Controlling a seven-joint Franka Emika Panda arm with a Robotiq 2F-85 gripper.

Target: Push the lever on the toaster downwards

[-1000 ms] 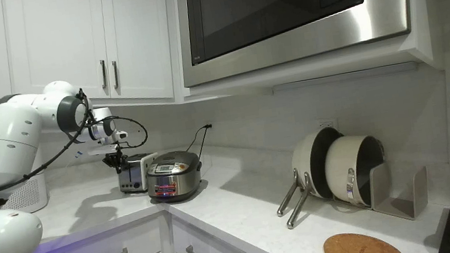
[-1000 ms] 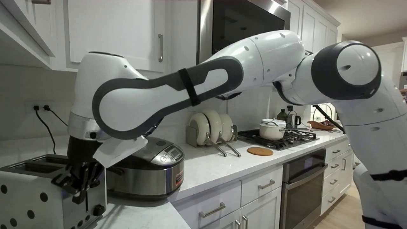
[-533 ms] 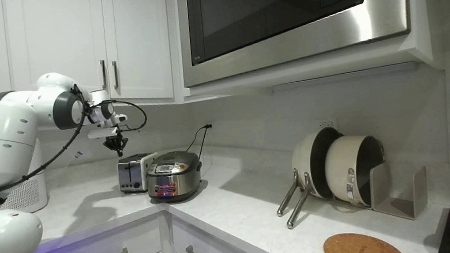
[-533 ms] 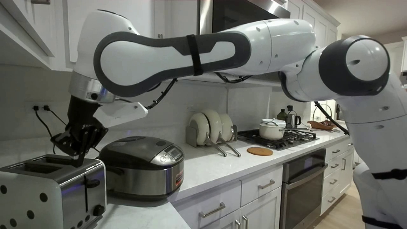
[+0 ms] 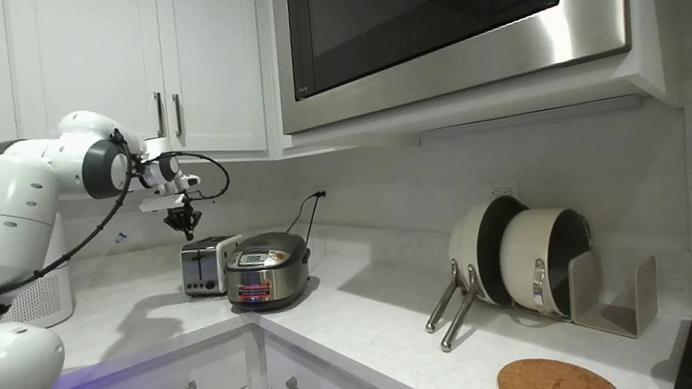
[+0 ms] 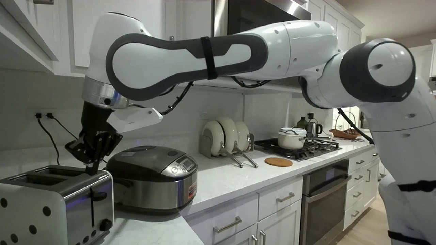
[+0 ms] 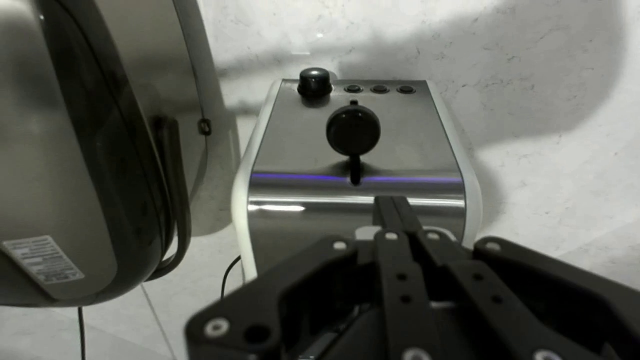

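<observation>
We locate the toaster [image 6: 56,207] on the counter [image 5: 152,319], beside the cooker [image 6: 150,183]; in the wrist view a narrow strip of counter separates the two. The lever [image 7: 353,131] has a round black tab and projects from the steel front panel [image 7: 410,145]. In an exterior view we read it near the upper end of its vertical slot [image 6: 92,212], so it is not pressed down. At the lower end of the same panel are a black knob [image 7: 314,82] and a row of three buttons [image 7: 379,89]. The gripper [image 7: 391,201] points downward above the toaster, near the front edge of its top. Its fingers [image 7: 410,220] lie fully together, side by side, and hold nothing. Their tips stand higher than the lever and apart from it; we cannot tell whether they touch the toaster's top. In both exterior views the arm [image 6: 187,64] reaches in over the counter with its end turned down. Two black plugs [image 6: 49,115] sit in the wall outlet [image 6: 32,114], their cords [image 6: 51,139] running down toward the counter. Well apart from the toaster, we note pans [image 5: 523,257] on edge in a rack [image 5: 584,289], and a round mat [image 6: 278,162] lying flat near the stove [image 6: 323,146], which carries a pot [image 6: 291,140].
</observation>
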